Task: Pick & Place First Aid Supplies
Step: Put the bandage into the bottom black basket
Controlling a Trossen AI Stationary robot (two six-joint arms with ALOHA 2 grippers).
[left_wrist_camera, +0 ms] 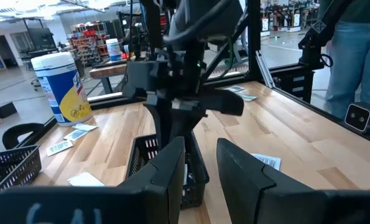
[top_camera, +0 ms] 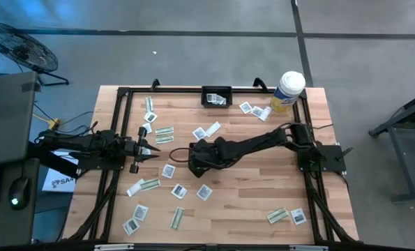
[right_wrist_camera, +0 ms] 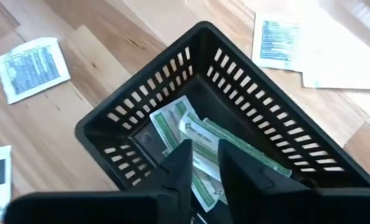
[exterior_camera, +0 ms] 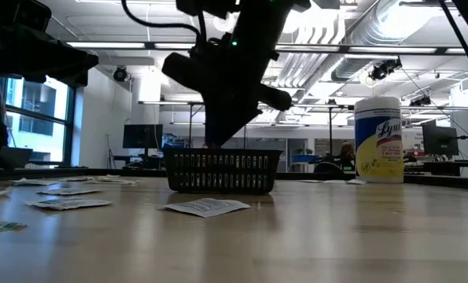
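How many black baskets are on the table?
2. One basket sits at the table's far edge, near the canister. The other basket is mid-table under the right tool. Arms could hide more.

Left end effector, fingers slightly apart, faces the right arm above a black basket; canister and packets on the worktop.

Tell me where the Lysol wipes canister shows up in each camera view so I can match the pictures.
High view: Lysol wipes canister stands at the table's upper right corner.
Low view: right of centre, upright on the table.
Left wrist view: at the table's edge, beyond the black basket.
Right wrist view: not in it.
Shared landmark: that black basket, centre of the low view, filling the right wrist view.
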